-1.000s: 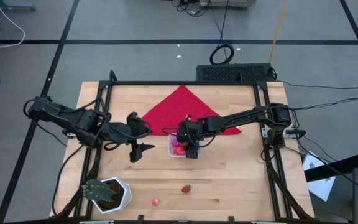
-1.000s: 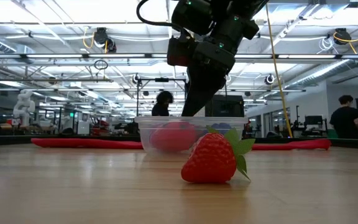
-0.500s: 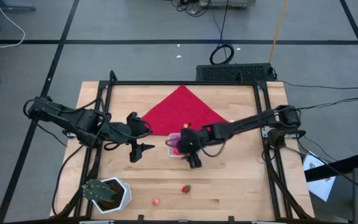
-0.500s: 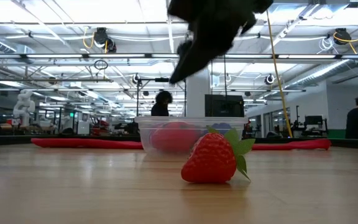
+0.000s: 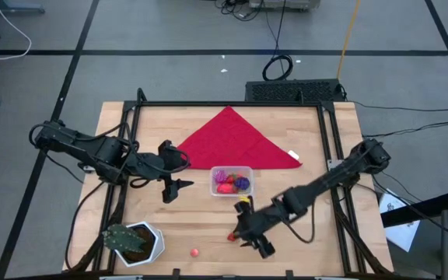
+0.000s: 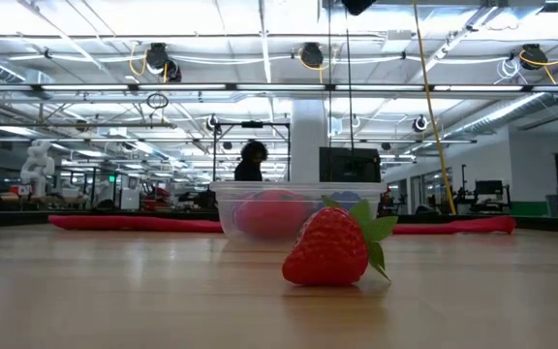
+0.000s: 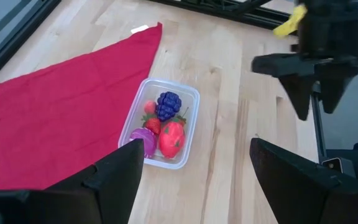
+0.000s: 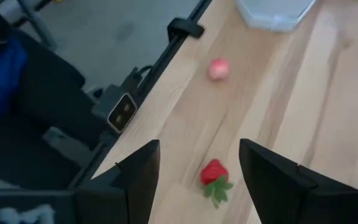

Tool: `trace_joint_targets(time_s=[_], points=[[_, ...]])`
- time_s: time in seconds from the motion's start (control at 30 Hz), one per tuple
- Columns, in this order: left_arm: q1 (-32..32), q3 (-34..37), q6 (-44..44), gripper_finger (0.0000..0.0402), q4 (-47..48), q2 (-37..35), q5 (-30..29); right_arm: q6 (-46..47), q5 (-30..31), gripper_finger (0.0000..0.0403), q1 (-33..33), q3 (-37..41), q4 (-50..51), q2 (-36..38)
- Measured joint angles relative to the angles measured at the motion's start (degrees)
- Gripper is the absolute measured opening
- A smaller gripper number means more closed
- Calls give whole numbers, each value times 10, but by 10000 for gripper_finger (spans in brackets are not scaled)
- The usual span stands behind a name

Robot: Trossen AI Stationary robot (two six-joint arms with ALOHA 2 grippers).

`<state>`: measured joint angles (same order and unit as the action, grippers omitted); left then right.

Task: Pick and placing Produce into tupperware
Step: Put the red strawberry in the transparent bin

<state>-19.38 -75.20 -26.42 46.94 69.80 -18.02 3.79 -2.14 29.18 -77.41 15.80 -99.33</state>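
The clear tupperware (image 5: 232,182) stands mid-table on its base, just in front of the red cloth, and holds several toy fruits: a purple grape bunch (image 7: 168,104), a strawberry and other red pieces. A loose red strawberry (image 5: 232,235) lies on its side on the wood near the front edge, large in the low view (image 6: 329,248). A small red ball (image 5: 195,252) rests left of it. My right gripper (image 5: 257,243) hovers open just right of the loose strawberry (image 8: 214,174) and touches nothing. My left gripper (image 5: 174,189) waits open, left of the tupperware (image 7: 163,124).
A red triangular cloth (image 5: 232,140) lies flat on the far half of the table. A green plant in a white hexagonal pot (image 5: 134,241) stands at the near left corner. A black frame rail (image 5: 337,194) runs along the table's sides. Bare wood lies right of the tupperware.
My right gripper has left its place over the tupperware and swung toward the table's near edge, rising out of the low view, and now hangs beside the loose strawberry. The tupperware, the strawberry and the ball have stayed where they were.
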Motion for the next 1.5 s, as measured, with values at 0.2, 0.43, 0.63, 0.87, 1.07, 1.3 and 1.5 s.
trace_joint_targets(time_s=[0.2, 0.43, 0.63, 0.87, 1.07, 1.3, 1.5], points=[[0, 0, -14, 296, 0, 0, 0, -35, 50, 210, 32, 0, -14, 1], [0, 0, -24, 296, 0, 0, 1, -42, 51, 210, 36, 0, -15, -4], [-1, 0, -23, 296, 0, 0, 1, -47, 51, 210, 36, 0, -46, -19], [0, 0, -20, 296, 0, 0, 1, 32, 51, 210, 19, 0, -41, -48], [0, 0, -20, 296, 0, 0, 1, 72, 33, 210, 9, 0, -21, -57], [0, 0, -18, 296, 0, 0, 0, 118, 9, 210, 5, 0, -6, -56], [0, 0, -23, 296, 0, 0, 0, 120, 4, 210, 5, -11, 6, -56]])
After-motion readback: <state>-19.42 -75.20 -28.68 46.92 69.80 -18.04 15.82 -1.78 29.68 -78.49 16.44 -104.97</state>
